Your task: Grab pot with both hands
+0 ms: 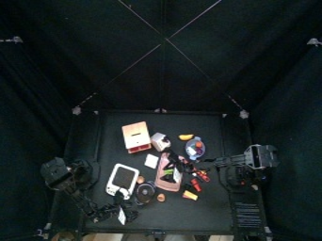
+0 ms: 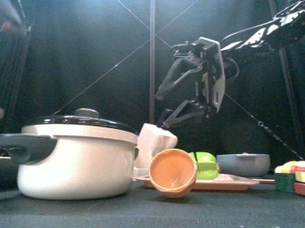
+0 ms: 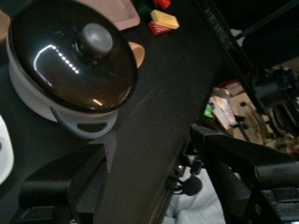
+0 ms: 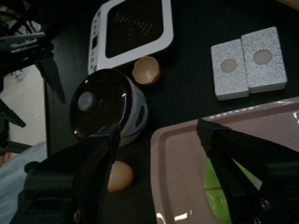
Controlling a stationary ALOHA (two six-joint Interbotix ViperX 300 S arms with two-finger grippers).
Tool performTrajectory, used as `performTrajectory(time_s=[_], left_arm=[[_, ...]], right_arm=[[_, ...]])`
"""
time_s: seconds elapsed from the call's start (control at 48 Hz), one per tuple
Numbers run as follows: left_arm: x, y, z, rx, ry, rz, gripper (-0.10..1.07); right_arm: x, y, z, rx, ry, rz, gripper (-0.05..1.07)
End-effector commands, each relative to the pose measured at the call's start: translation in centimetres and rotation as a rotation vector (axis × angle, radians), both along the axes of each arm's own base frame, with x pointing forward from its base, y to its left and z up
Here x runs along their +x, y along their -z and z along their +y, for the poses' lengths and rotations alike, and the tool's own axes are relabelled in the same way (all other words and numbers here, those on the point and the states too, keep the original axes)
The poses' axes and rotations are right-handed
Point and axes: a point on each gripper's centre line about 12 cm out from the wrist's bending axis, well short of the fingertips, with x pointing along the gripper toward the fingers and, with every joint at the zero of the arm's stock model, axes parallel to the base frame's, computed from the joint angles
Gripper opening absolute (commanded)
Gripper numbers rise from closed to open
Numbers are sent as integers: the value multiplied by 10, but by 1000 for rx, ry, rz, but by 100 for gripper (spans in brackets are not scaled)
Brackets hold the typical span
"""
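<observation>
Looking for the pot [image 2: 78, 160]: found upright on the tabletop [image 2: 119, 214], at the left near the front edge in the front view, white-bodied under a dark glossy lid [image 2: 78, 123] with a round knob [image 3: 93, 37]. Just beside it, an orange bowl [image 2: 173, 171] tipped on its side, resting in front of a pink tray [image 2: 233, 185].

Neither gripper touching anything. Left gripper [image 3: 152, 175] spread wide and empty, hovering above and to one side of the pot, looking down on the lid. Right gripper [image 4: 152, 175] likewise released and empty, raised well clear of the tabletop over the tray, pot well apart from it.

Judged by its looks: stiff, probably metal, likely the heaviest thing here, so no squeezing out of shape but real weight to carry. Smooth walls and shiny lid probably slippery; poor places to pinch. Lid apparently loose, so best not lifted by the knob alone.

Best taken by the stubby black side handle [image 2: 24, 147] and, presumably, its twin on the far side, one gripper to each, closing evenly and keeping level. Worth minding the bowl close against the pot's side when coming in there.
</observation>
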Motion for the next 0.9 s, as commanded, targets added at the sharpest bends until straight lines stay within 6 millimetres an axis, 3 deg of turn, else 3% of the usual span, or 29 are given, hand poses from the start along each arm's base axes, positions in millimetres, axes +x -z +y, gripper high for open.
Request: performTrajectory(time_s=[0.0, 0.083, 0.292, 0.479, 0.875], left_arm=[[-8, -12, -8, -8, -45, -87, 99], [-13, -10, -10, -31, -95, -112, 99], [-4, 8, -17, -90, -152, -127, 99], [-3, 24, -7, -84, -237, -117, 99], [6, 25, 10, -62, -296, -128, 98]], right_arm=[[7, -15, -4, 1, 6, -52, 99], [10, -16, -4, 6, 4, -60, 99], [20, -12, -4, 28, 9, -67, 99], [29, -9, 1, 39, -3, -69, 99], [34, 2, -1, 47, 1, -50, 99]])
